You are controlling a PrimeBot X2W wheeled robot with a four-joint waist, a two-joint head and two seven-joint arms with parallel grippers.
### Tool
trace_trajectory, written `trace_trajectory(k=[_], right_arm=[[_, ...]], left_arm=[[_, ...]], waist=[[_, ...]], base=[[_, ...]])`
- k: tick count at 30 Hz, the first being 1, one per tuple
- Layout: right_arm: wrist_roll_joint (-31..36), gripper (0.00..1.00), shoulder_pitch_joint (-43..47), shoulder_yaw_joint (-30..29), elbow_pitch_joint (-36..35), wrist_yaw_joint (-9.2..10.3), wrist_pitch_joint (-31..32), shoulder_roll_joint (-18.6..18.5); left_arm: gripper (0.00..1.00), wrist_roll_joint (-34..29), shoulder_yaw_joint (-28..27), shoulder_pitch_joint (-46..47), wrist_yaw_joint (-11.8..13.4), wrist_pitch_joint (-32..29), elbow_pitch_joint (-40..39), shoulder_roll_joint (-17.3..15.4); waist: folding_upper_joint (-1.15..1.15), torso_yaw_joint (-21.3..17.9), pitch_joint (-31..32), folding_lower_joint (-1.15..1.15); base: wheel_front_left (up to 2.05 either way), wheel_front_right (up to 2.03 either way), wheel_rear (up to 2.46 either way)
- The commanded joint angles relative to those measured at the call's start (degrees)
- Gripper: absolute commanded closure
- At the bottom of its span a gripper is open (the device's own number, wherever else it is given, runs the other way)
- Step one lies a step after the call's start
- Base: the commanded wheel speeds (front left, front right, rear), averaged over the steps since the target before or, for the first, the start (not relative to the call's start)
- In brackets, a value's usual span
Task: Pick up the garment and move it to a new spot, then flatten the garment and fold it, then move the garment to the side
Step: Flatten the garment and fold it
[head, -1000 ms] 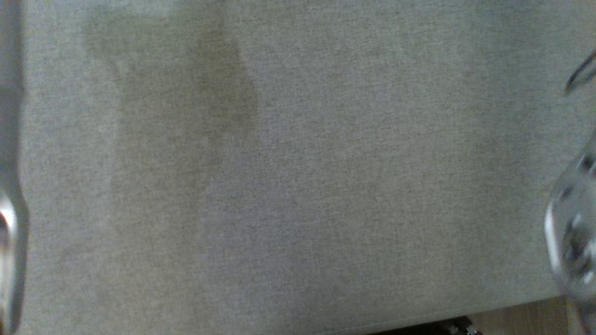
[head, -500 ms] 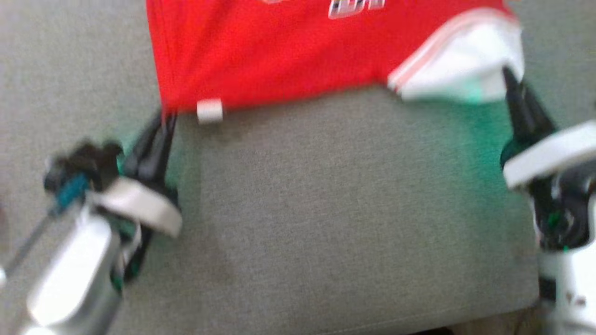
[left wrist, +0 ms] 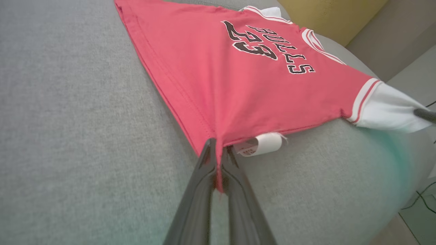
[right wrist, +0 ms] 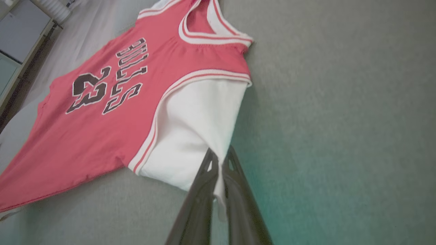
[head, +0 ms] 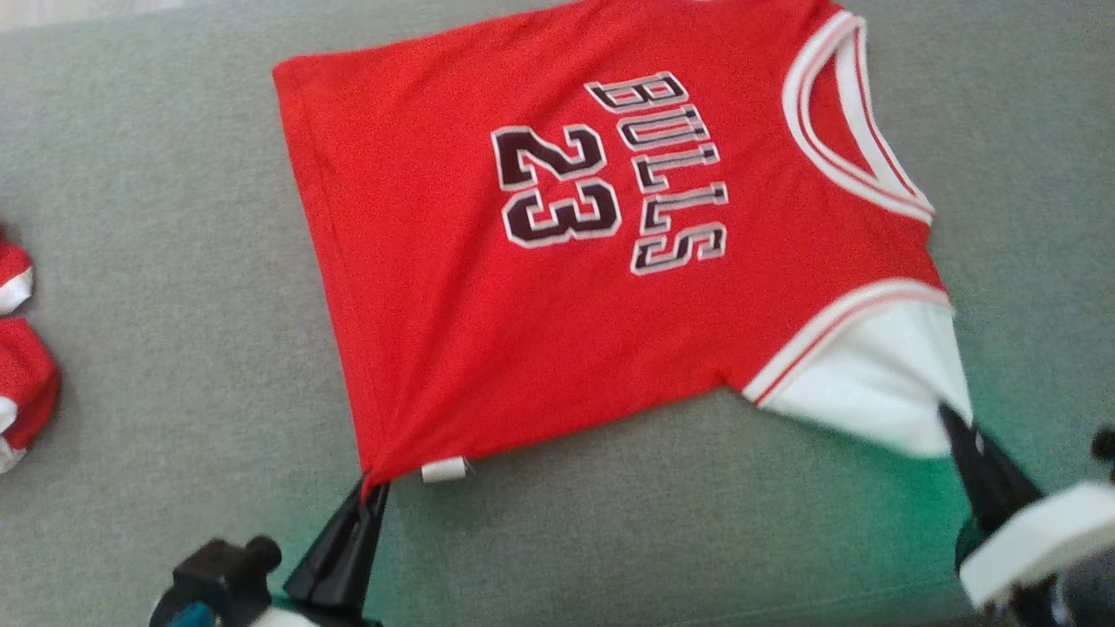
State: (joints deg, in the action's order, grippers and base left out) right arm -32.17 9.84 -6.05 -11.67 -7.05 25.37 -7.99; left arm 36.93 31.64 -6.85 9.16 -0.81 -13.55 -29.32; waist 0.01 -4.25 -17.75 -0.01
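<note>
Plainly, in the head view, the garment [head: 540,261], a red jersey with white sleeves, lies face up on the grey cushion [head: 174,218], with its collar toward the robot's right. The left gripper [head: 373,489] is pinched on the near hem corner. The right gripper [head: 951,416] is pinched on the tip of the near white sleeve [head: 871,374]. Held at these two ends, the near edge is drawn into points, which I judge is meant to stretch the cloth flat. A heap of red cloth [head: 22,383] sits well apart at the cushion's left edge.

Through the left wrist view, the two dark fingers meet with a sliver of red hem between them, and creases fan out from that corner across the body. A white label [left wrist: 262,144] curls out from under the hem just beside the fingertips.

Through the right wrist view, the fingers are closed on the sleeve's edge, pulling the white fabric to a taut point while the collar end rests flat. Flattening looks to be the step in hand, with folding not yet begun.
</note>
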Motion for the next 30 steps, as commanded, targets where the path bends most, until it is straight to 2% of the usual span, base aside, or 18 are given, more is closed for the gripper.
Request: trace_trajectory(k=[1, 6, 10, 21, 30], right_arm=[[-0.11, 1.00, 2.50, 0.16, -4.07, -0.44, 0.92, 0.07], [-1.13, 1.00, 4.86, -1.66, -7.00, -0.44, 2.15, 1.62], [-1.61, 1.00, 1.90, -1.67, -7.34, -0.44, 4.03, 2.22], [-2.13, 1.00, -17.26, -1.42, -3.82, -0.44, 12.63, 0.76], [0.51, 1.00, -31.50, -0.96, 3.51, -0.44, 16.19, -1.16]], left_arm=[[1.00, 0.77, -1.52, -0.40, 0.74, -0.26, -3.82, -1.39], [1.00, 1.99, -1.82, -1.61, 1.53, -1.46, -6.86, -1.74], [1.00, 2.59, -2.31, 0.47, 1.23, -4.11, -7.36, -3.01], [1.00, 8.79, -6.63, 14.62, -0.79, -14.03, -5.42, -4.49], [1.00, 12.64, -7.80, 25.23, -1.69, -20.96, -0.50, -4.10]], waist=[[-0.01, 0.65, -0.03, 0.01], [-0.01, 0.85, -0.23, 0.01], [-0.01, 0.64, -0.73, 0.01], [-0.01, 0.85, -3.53, 0.01], [-0.01, 1.58, -7.31, 0.01]], base=[[0.00, 0.00, 0.00], [0.00, 0.00, 0.00], [0.00, 0.00, 0.00], [0.00, 0.00, 0.00], [0.00, 0.00, 0.00]])
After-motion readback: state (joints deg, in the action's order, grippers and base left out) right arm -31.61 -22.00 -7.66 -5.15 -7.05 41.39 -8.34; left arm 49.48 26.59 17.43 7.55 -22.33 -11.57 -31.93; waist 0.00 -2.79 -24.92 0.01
